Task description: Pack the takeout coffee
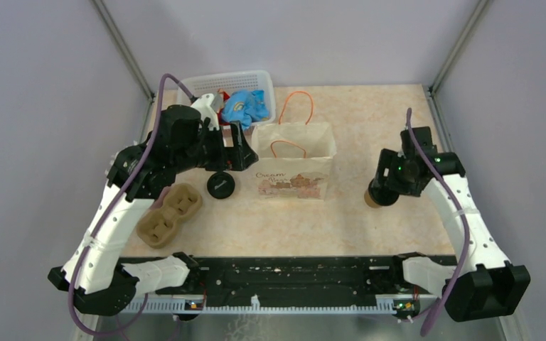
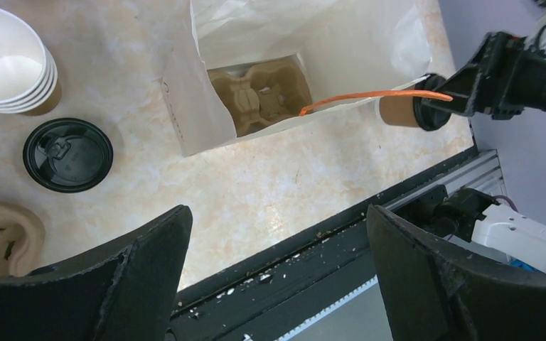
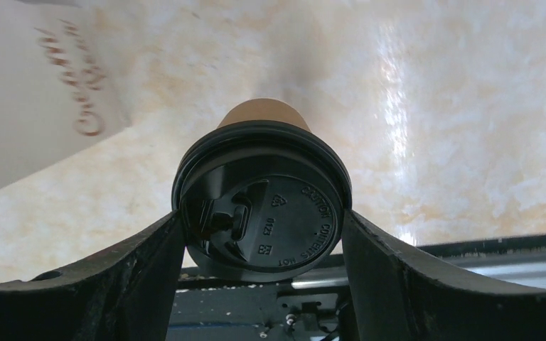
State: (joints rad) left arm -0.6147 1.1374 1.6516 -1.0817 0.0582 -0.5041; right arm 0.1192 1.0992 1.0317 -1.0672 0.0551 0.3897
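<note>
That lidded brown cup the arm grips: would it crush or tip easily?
Probably crushable: the takeout coffee is thin paper, though its black lid likely stiffens the rim where the right gripper clamps. Its narrower base suggests easy tipping. Weight: contents hidden.

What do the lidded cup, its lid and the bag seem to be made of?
Small brown takeout cup: likely kraft paper, matte, evenly tan wall. Round black lid: plastic, slightly glossy, with moulded raised lettering and sip tab. White printed bag: thin paper, matte, creased; its orange handles look like thin cord.
</note>
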